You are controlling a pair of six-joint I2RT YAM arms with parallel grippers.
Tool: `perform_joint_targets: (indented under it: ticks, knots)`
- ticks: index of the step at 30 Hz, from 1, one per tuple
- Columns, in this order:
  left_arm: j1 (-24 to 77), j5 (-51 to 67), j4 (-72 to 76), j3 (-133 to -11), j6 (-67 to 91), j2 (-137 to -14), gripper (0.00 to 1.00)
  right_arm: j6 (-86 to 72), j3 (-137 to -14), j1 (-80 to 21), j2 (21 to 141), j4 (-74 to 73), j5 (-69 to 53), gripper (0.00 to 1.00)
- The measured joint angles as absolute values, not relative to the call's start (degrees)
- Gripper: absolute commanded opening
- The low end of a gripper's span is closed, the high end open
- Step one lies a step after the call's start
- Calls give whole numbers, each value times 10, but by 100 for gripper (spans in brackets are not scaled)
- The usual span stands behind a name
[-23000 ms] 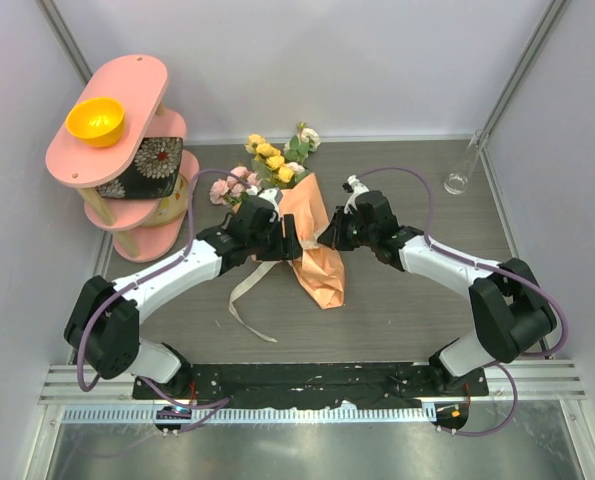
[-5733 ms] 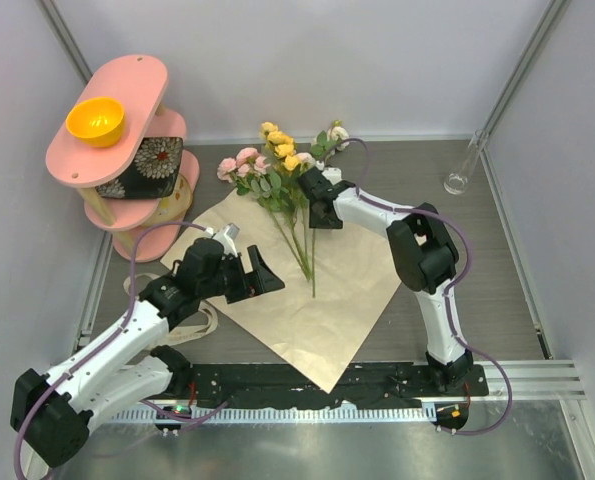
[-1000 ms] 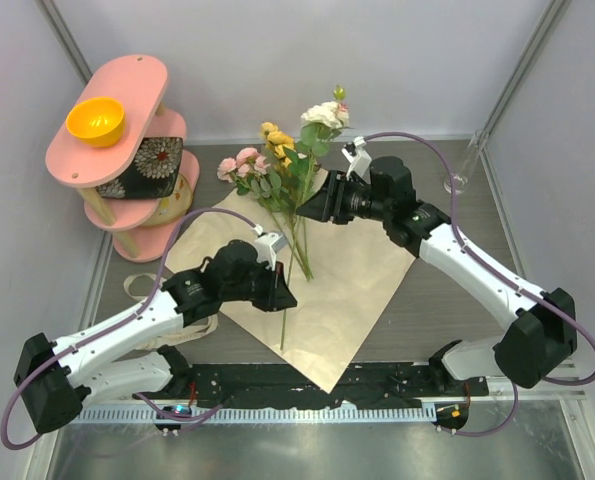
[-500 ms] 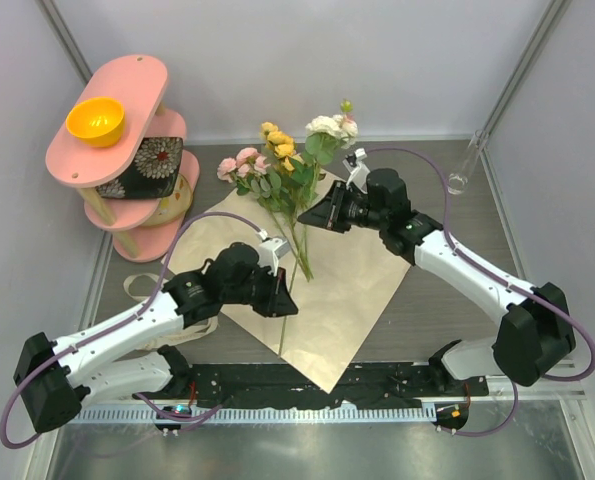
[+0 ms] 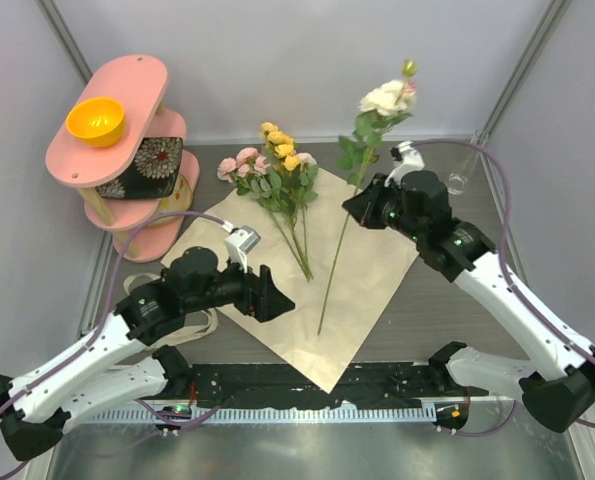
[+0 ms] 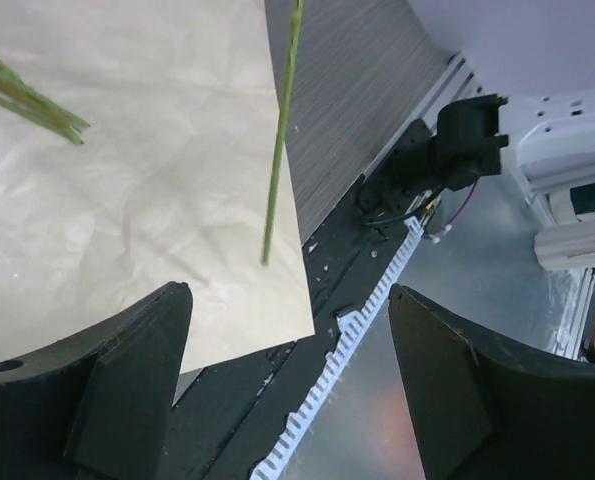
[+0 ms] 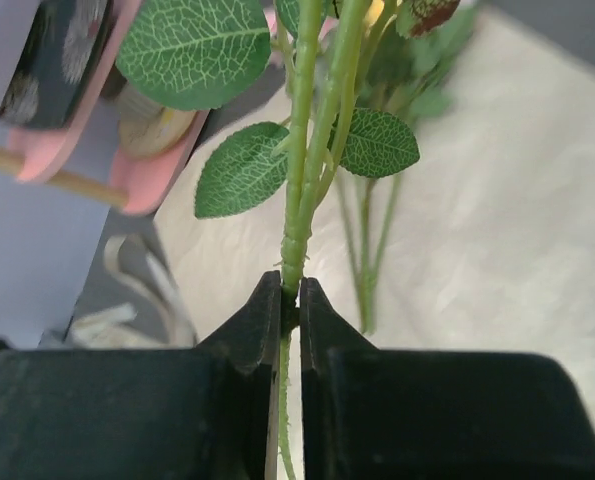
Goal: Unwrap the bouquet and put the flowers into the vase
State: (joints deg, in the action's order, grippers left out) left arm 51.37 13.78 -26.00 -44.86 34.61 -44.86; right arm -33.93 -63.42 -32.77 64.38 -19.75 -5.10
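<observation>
The right hand [image 5: 360, 206], shut tight on its stem, holds one cream-white flower [image 5: 385, 98] raised off the kraft paper [image 5: 362, 290] for carrying to the vase [image 5: 464, 168] at far right, while the left hand [image 5: 264, 294] hovers wide open, empty.

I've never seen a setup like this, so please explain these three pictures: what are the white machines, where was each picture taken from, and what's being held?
These are two white robot arms bolted to a table, each ending in a two-fingered hand. The wide picture looks down from above; the other two come from a small camera on each wrist. A sheet of brown paper lies on the table with pink and yellow flowers on it. A pink shelf with an orange bowl stands far left, a slim glass vase far right. The right hand pinches the stem of a white flower, held up with the bloom on top. The left hand is open and empty.
</observation>
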Motion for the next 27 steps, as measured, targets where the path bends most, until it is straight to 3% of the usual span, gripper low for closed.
perform_joint_targets:
  ticks: [8,14,19,27]
  knots:
    - [514,109,-288,-483,356,-392,89,-200,-790,-328,593,-295,270,1]
    - [514,100,-292,-515,355,-449,89,-46,-921,-307,659,-232,482,1]
    - [514,78,-294,-540,344,-512,89,59,-1013,-227,762,-138,529,1]
    - [514,49,-296,-543,325,-538,90,104,-1169,-84,936,-88,498,1]
